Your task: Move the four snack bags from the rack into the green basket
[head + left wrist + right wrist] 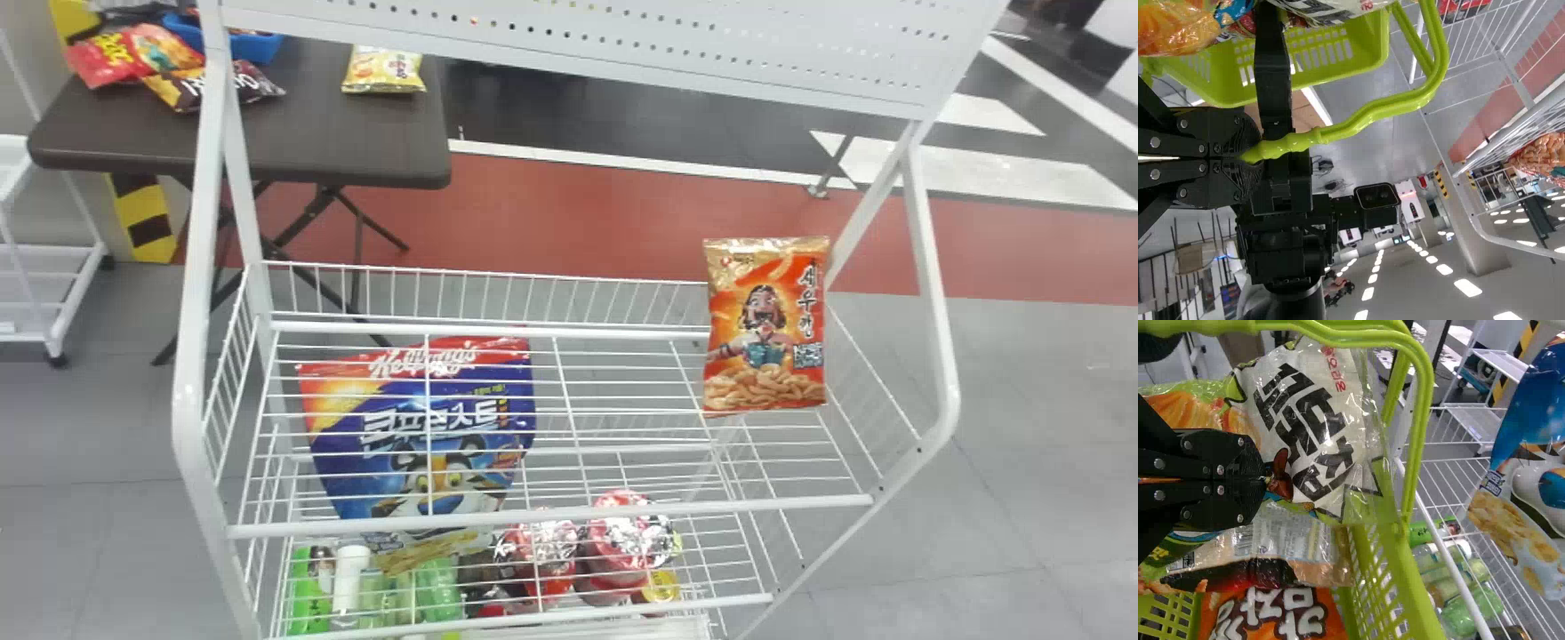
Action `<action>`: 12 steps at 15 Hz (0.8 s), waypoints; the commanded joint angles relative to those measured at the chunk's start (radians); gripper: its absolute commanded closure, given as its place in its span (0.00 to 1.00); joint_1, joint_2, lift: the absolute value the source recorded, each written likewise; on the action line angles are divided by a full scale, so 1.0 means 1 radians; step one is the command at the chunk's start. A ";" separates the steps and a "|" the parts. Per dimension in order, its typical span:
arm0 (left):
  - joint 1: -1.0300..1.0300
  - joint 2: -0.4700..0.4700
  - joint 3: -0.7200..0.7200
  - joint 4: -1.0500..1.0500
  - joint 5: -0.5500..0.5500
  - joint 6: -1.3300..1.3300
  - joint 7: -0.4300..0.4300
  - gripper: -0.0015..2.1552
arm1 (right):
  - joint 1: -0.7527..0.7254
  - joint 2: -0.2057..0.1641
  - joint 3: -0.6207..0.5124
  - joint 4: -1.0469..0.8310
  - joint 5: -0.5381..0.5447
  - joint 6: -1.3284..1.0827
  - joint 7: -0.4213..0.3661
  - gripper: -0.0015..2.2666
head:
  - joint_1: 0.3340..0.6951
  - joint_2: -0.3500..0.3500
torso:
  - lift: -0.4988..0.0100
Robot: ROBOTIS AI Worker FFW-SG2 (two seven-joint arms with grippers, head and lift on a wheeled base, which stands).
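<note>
A dark folding desk (356, 147) at the back left bears a blue tray (258, 46), a red bag (102, 60), a brown bag (200, 92) and, apart, a yellow bag (384, 71); further left is a white cart (44, 251). Low down, green bottles (438, 591) sit near foil-topped red cups (627, 533)

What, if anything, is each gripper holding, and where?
The left gripper holds the green basket by its handle. The right gripper is shut over a white snack bag; whether it pinches it, I cannot tell.

snack bags (765, 356) on rack (188, 400): 2 | green basket (1405, 587): 1 | dark table (356, 151): 1 | blue tray (258, 46): 1
</note>
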 commanded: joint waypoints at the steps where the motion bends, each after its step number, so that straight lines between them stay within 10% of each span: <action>1: -0.001 0.000 0.003 0.000 0.000 -0.003 -0.002 0.98 | 0.020 -0.001 -0.029 -0.028 0.011 0.001 -0.008 0.00 | 1.00 0.09 | 0.98; 12: -0.010 0.000 -0.003 0.007 -0.002 -0.012 0.009 0.98 | 0.068 0.002 -0.224 -0.206 0.153 -0.337 -0.077 0.04 | 1.00 0.00 | 0.98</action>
